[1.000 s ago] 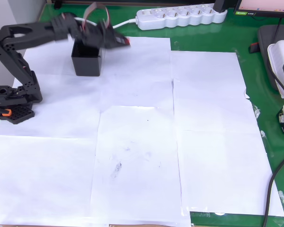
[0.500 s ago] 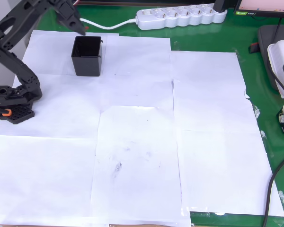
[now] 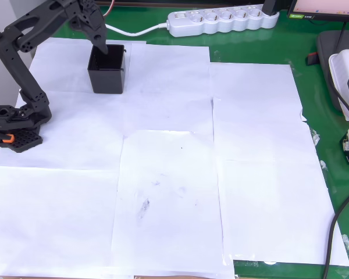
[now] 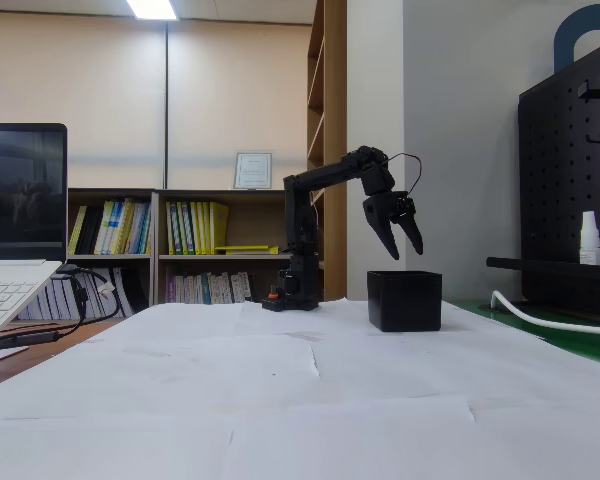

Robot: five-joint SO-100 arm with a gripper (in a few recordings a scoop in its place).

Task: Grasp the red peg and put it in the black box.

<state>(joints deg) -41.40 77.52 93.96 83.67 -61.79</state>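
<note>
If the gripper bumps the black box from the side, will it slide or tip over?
The black box looks thin-walled and open on top, so it is probably light and would slide easily on the smooth paper. It appears wider than tall with a flat base, so tipping seems unlikely unless hit near the rim. The open gripper hangs just above it.

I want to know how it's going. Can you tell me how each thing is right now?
Tool: open, empty, hanging above the box.
Box: upright on the paper, top open; its inside is too dark to see.
Peg: can't tell where it is.
Laptop: lid up, screen dark.
</note>
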